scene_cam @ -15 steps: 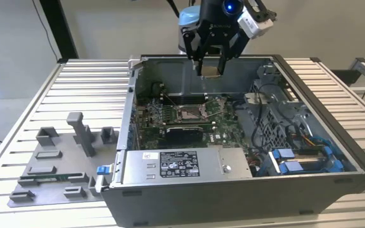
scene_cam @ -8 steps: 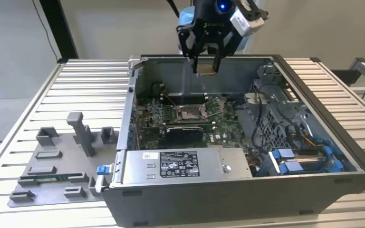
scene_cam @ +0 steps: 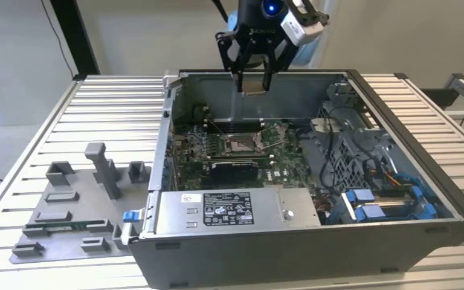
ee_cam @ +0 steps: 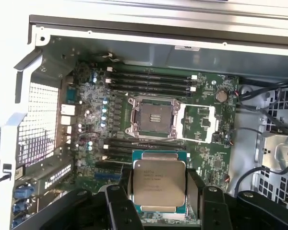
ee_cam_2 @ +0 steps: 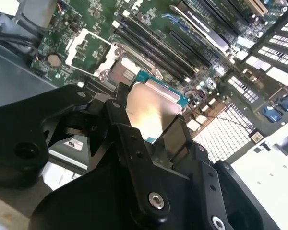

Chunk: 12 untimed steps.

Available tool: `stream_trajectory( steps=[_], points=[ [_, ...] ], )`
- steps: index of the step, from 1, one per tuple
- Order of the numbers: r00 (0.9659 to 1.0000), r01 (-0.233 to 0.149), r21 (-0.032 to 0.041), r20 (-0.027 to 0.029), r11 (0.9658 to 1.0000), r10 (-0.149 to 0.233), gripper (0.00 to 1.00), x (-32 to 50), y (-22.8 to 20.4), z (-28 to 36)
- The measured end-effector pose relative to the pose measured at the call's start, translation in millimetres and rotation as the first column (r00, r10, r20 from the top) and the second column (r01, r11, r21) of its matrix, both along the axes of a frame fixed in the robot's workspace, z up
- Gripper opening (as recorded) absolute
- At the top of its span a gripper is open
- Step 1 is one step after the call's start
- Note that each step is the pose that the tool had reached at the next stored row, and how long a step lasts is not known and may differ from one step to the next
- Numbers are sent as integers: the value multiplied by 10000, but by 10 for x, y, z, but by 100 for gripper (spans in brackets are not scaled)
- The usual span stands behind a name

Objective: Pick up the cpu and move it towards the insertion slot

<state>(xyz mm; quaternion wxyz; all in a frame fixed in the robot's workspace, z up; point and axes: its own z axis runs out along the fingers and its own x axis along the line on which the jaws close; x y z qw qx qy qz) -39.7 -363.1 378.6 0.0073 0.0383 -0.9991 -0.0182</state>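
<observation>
First wrist view shows gripper (ee_cam: 158, 191) jaws clamped on the cpu (ee_cam: 159, 184) above the insertion slot (ee_cam: 145, 118); a tilted grip risks misaligned seating.

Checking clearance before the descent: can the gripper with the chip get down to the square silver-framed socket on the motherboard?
Probably yes. The gripper holds the flat square silvery cpu above the open case, and the silver-framed insertion slot lies uncovered, its brownish centre exposed. Nothing visible stands between them; the black memory slots sit beside the socket.
</observation>
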Motion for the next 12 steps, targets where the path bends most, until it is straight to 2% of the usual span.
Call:
stream_trajectory(
  steps=[4,12],
  points=[
    [10000,36,-1,-1,10000,-36,0,-56,43,-12],
    [10000,39,-1,-1,10000,-39,0,-69,191,-24]
  ],
)
